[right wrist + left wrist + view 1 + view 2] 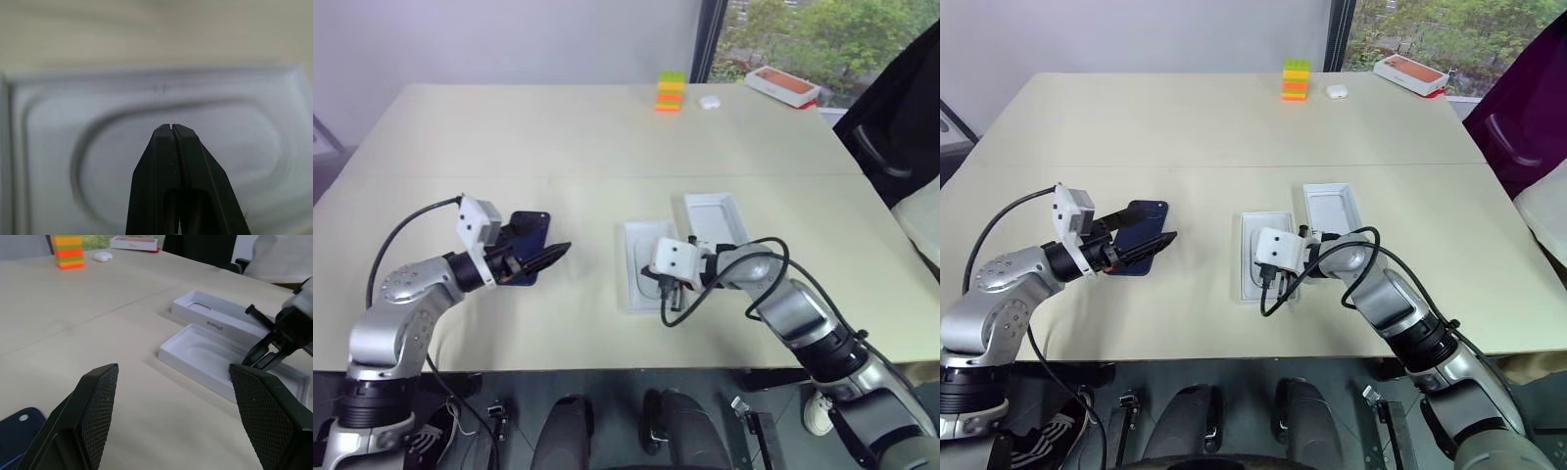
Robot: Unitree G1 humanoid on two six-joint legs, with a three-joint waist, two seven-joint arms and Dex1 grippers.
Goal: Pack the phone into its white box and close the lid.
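The phone (1139, 238) lies flat on the cream tabletop (607, 137), on the robot's left side, dark blue with a camera dot at one corner. The left gripper (1141, 235) hovers level above it with its fingers (95, 411) partly open, holding nothing. Near the middle sit two white trays side by side. The nearer one, with an oval recess, is the insert (644, 262); the right gripper (172, 131) points down into its recess with its fingers (161, 161) pressed fully together, gripping nothing. Whether the tips touch the insert cannot be told. Just beyond it, toward the robot's right, lies the lid (715, 217), open side up, plain white inside, with small grey writing on the outer face of one side wall that looks like "iPhone". At the far edge stand a stack of orange, yellow and green blocks (670, 91), a small white case (709, 101) and an orange-topped box (783, 84).
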